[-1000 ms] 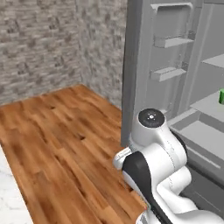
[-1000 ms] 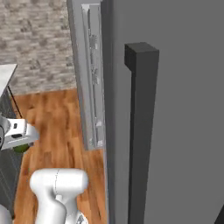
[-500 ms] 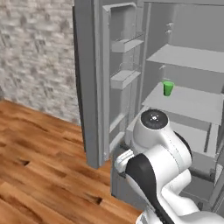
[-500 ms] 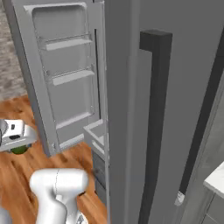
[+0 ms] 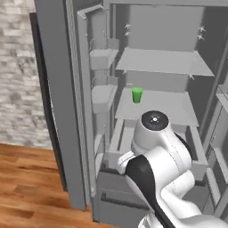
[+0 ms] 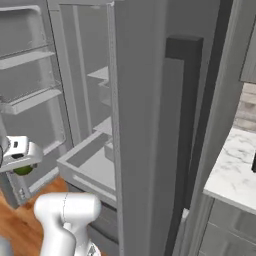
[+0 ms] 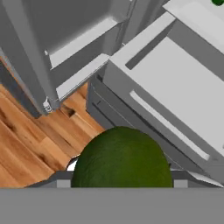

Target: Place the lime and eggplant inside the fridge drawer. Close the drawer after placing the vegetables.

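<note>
— Where's the lime [image 7: 121,157]?

— Clamped in the gripper [image 6: 20,159], bottom centre of the hand view, hanging over the wood floor [image 7: 30,135] short of the fridge.

— And the fridge drawer [image 6: 92,167]?

— Pulled open, lower middle of the right base view, looks empty.

— Best approach?

— I'd carry the lime over the front wall, lower it in, then let go.

lime [image 7: 121,158] before fridge drawer [image 7: 175,87], cup [image 5: 137,95] on shelf [image 5: 156,104]
</note>
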